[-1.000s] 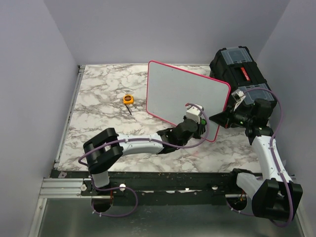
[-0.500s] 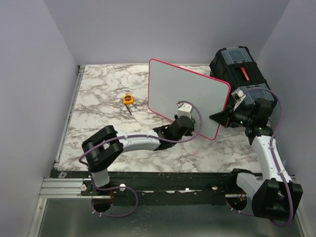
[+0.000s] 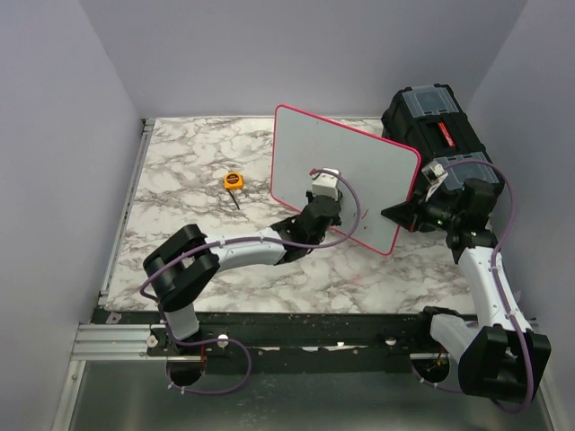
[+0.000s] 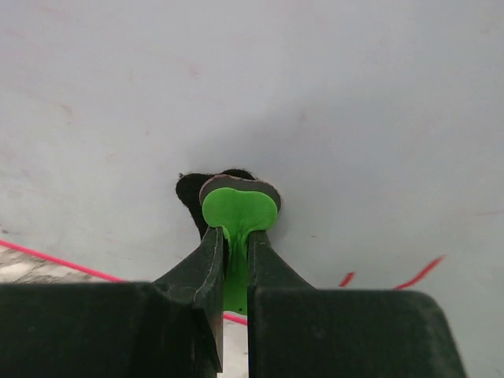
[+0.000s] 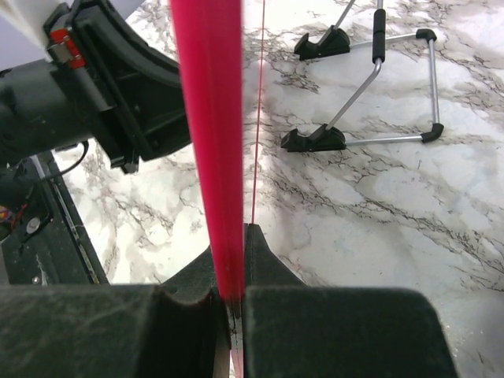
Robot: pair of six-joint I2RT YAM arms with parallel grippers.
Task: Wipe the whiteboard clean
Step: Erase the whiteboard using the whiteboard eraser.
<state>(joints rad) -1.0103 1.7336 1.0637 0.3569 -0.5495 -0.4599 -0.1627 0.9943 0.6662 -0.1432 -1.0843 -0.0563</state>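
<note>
The whiteboard (image 3: 368,166), white with a thin pink-red rim, stands tilted on the marble table. My left gripper (image 3: 325,201) is shut on a green eraser (image 4: 239,211), whose dark pad is pressed flat against the board face (image 4: 315,94). Short red marker strokes (image 4: 417,273) remain low on the board, to the right of the eraser. My right gripper (image 3: 402,214) is shut on the board's right edge; in the right wrist view the pink rim (image 5: 209,118) runs straight up from between the closed jaws (image 5: 235,252). The board's wire stand with black feet (image 5: 370,79) rests on the table behind it.
A black toolbox (image 3: 431,126) sits at the back right, close behind the board and my right arm. An orange tape measure (image 3: 234,180) lies on the table left of the board. Grey walls close in the table on three sides.
My left gripper has slid the eraser leftward and upward across the board face. The right gripper has kept its hold on the rim, and the board has shifted only slightly.
</note>
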